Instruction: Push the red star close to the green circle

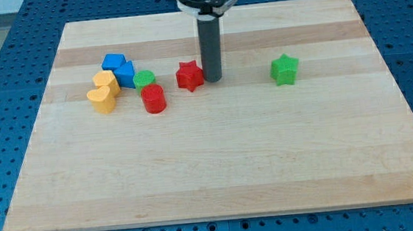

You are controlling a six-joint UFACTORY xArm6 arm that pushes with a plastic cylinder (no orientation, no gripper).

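Now my tip (213,79) touches red star (189,75); green circle (144,79) left.

- My tip (212,79) touches the red star (188,75) on its right side in the view.
- The green circle (144,80) sits left of the star, touching a red cylinder (153,99) and a blue block (119,68).
- A yellow block (103,92) lies farthest left; a green star (285,69) stands well apart on the right.

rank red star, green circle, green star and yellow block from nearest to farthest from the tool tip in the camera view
From my tip:
1. red star, just at its left.
2. green circle, further left.
3. green star, to the right; close to the circle's distance.
4. yellow block, far left.
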